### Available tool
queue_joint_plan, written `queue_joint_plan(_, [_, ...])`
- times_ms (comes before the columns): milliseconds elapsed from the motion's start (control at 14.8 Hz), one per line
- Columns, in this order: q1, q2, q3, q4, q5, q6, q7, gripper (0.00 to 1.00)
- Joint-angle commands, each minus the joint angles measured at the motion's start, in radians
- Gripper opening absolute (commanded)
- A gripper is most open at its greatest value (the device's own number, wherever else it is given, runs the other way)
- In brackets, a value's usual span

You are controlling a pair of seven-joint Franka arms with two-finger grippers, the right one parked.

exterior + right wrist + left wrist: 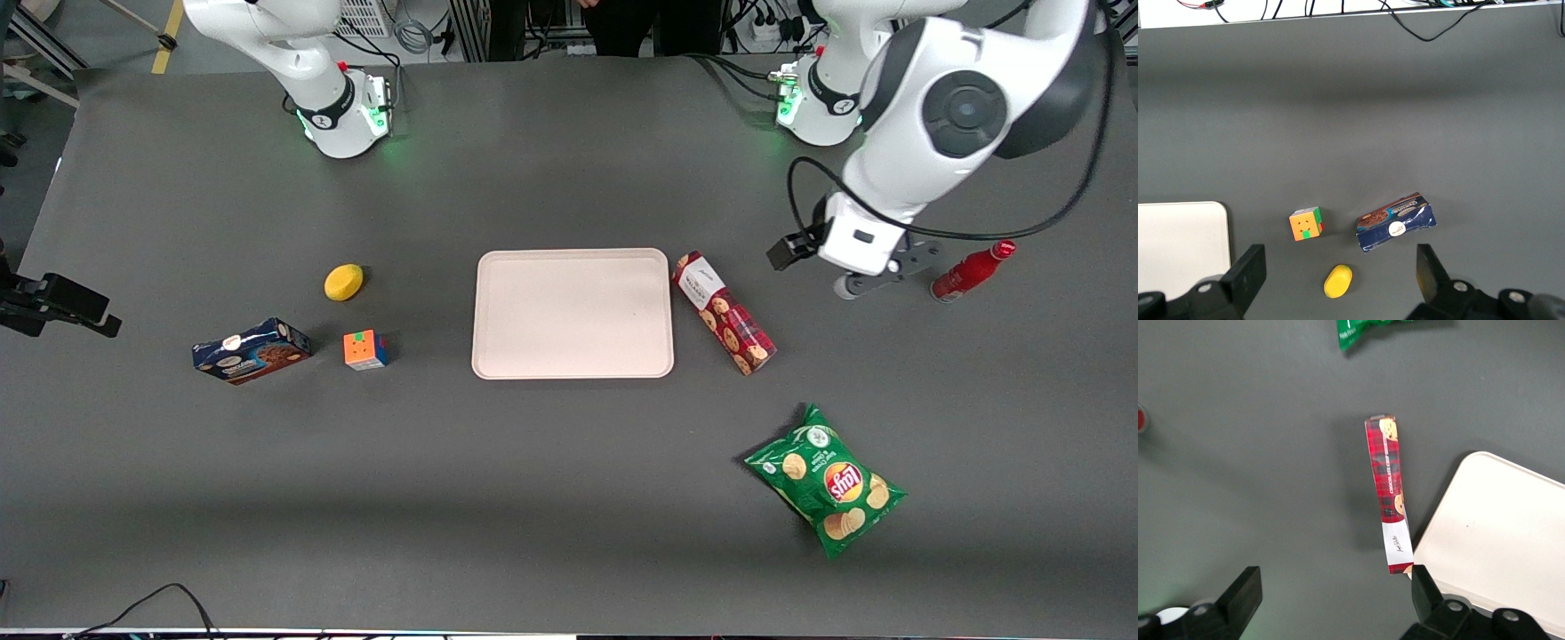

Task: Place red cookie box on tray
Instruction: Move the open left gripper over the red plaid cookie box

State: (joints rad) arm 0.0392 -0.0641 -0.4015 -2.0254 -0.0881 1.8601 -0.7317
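While the working arm reaches out from its base over its own end of the table, its gripper (876, 286) hangs above the dark mat, empty, between the red cookie box (723, 312) and a small red bottle (971, 271) that stands upright. The forearm folds down from a raised elbow, with a black cable looping alongside it. Seen from the left wrist, the two black fingers (1238, 597) stand spread wide apart with nothing between them, pointing down at bare mat.

The red cookie box lies flat on the table (569, 498), not on the tray (572, 313). It sits at a slant just beside the tray's short edge on the working arm's end; its white end panel is nearest the tray's rim, and its other end angles away toward the front camera. From the wrist camera that white end appears to meet or nearly meet the tray's rounded corner (1471, 463); contact cannot be confirmed.

A green chip bag (826, 480) rests nearer the front camera than the box. Toward the parked arm's end lie a yellow lemon-like object (343, 282), a colour cube (364, 349) and a blue cookie box (252, 350). The surface is a dark grey mat; cables, power strips and metal framing show past the table's edge by the arm bases.
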Motion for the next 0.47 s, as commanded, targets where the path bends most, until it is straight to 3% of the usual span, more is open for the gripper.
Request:
queue_joint_plan(0, [0.002,-0.118,-0.046,-0.209,-0.028,0.160,-0.034,1.00])
queue_joint_plan(407, [0.001,-0.030,-0.137,-0.311,-0.045,0.416,-0.098,1.00])
